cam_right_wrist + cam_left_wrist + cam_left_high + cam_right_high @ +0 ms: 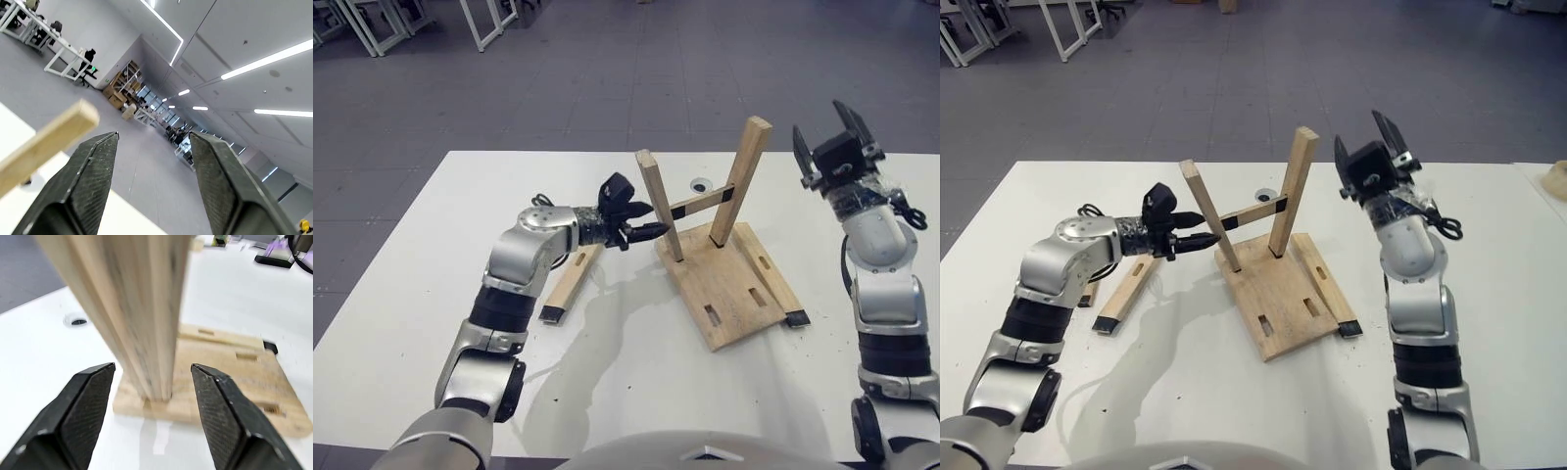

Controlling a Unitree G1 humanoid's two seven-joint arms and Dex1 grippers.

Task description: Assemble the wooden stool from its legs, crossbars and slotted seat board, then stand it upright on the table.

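**Stool about half built: two legs in, the rest to go.**
At nine o'clock of the board, a loose pale wooden leg with a black foot [570, 282] lies on the white table [411, 294]. Your left gripper [646, 221] is spread to either side of the left upright wooden leg [660, 206], clamping nothing. That leg and the taller right upright leg [741, 181] stand in the flat slotted wooden seat board [734, 299], joined by a black-ended crossbar [703, 203]. Another wooden piece [771, 274] lies along the board's three o'clock edge. At two o'clock, your right gripper [822, 122] is raised, spread and empty. As I judge it, you still have the remaining legs, the crossbars and the final upending to do.
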